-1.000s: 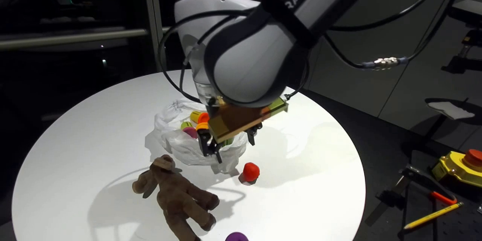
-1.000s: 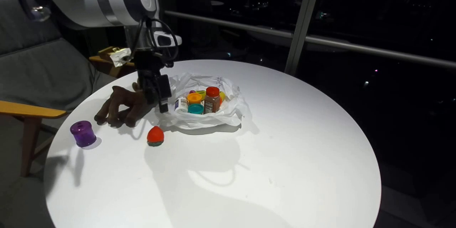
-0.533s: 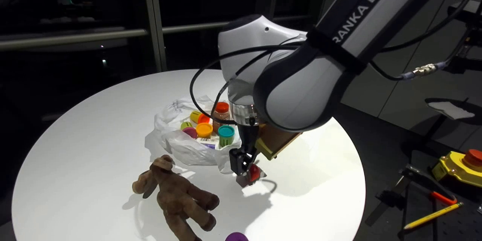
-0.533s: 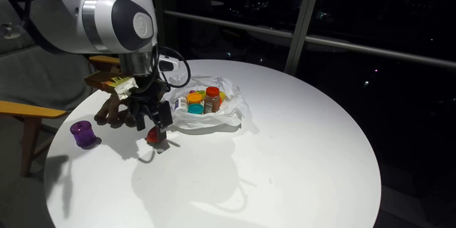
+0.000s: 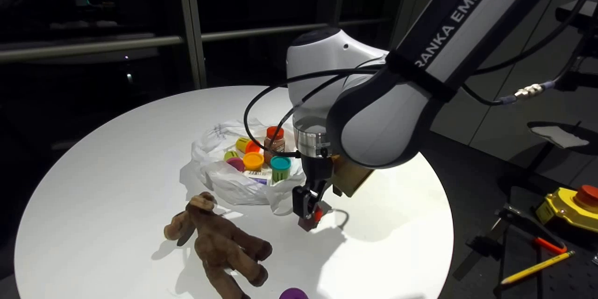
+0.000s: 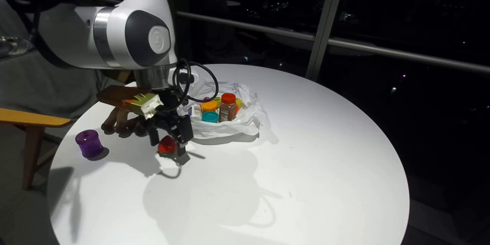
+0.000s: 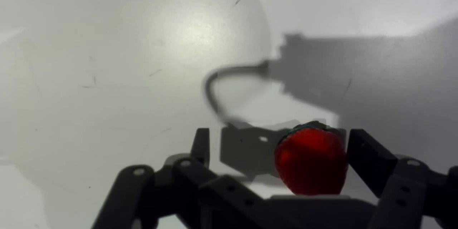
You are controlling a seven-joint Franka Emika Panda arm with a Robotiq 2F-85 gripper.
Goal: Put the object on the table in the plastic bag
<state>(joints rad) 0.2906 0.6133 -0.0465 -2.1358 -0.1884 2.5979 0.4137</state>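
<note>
Pointing down with the gripper above the white table, holding its jaws spread apart to either side of a red strawberry-like object; off-centre between them, up against or just beside the jaw at the wrist view's right, hard to say which; resting on the table, outside the plastic bag; in both exterior views, spread open around a red-capped jar, an orange-lidded tub, a teal-lidded tub and a white bottle; farther out, on past a brown plush animal lying on the table, to a purple container standing near the edge; beyond the table, in an exterior view, out to a wooden armrest.
</note>
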